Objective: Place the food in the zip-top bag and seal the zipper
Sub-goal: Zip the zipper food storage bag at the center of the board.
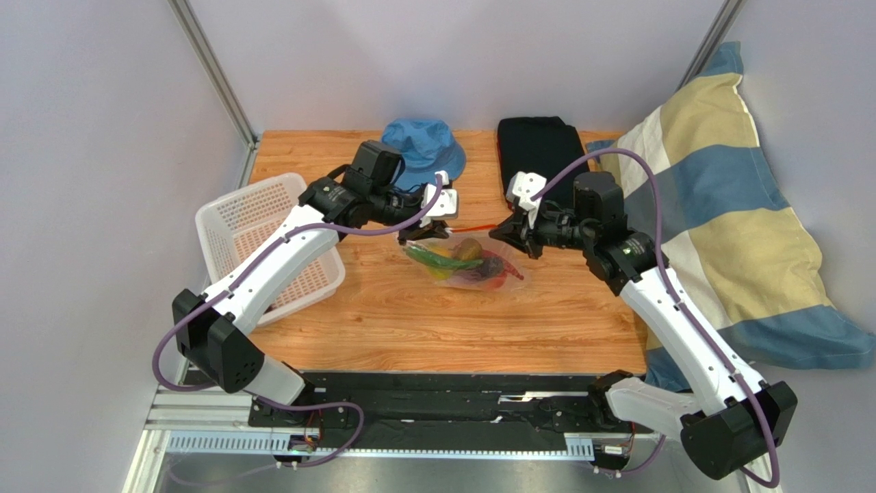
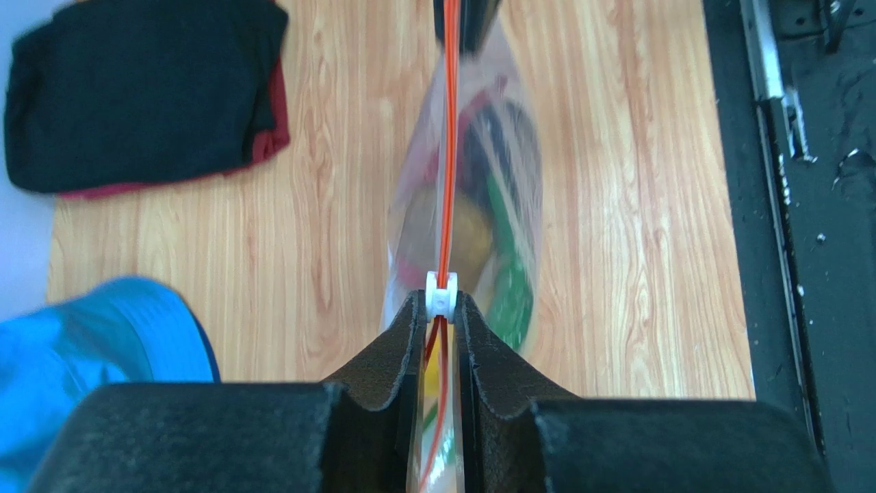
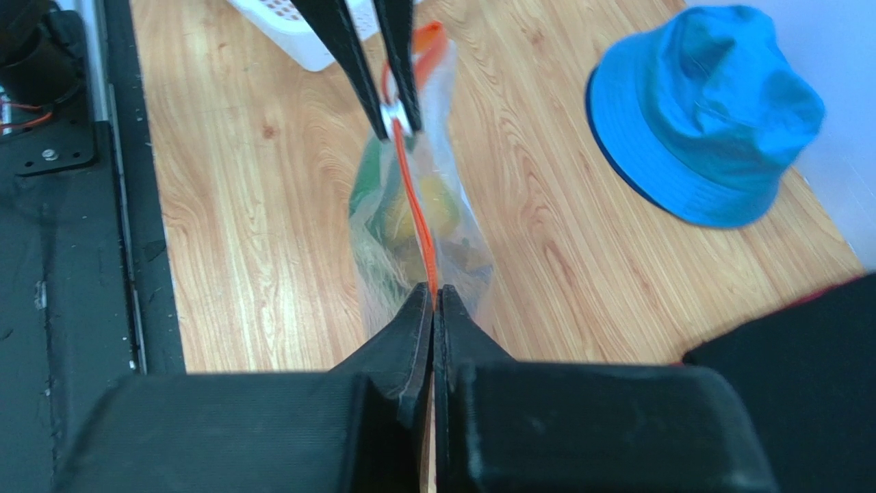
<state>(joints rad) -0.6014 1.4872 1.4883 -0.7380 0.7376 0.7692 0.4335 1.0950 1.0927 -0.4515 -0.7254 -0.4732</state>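
Where the two arms meet over the middle of the worktop [image 1: 411, 329], the bag [image 1: 468, 262] hangs between them by its mouth edge. The zipper [image 2: 448, 154] runs as a straight orange-red line from one set of fingers to the other. The left fingers [image 2: 440, 308] are closed narrowly on the zipper, with the white slider [image 2: 440, 290] sitting right at their tips. The right fingers [image 3: 433, 300] are pressed fully together on the zipper's other end, where the strip disappears between them.

The food [image 2: 468, 231] is inside the bag below the zipper, and yellow, green, red and dark pieces show through the clear plastic. Whether the bag's underside rests on the wood cannot be told.

The white basket [image 1: 262, 247] sits on the left edge of the worktop, under the left arm. A blue hat [image 1: 424, 149] and a folded black cloth [image 1: 537, 149] lie side by side at the far edge, behind the bag. A striped pillow [image 1: 720, 226] leans against the right side of the worktop.
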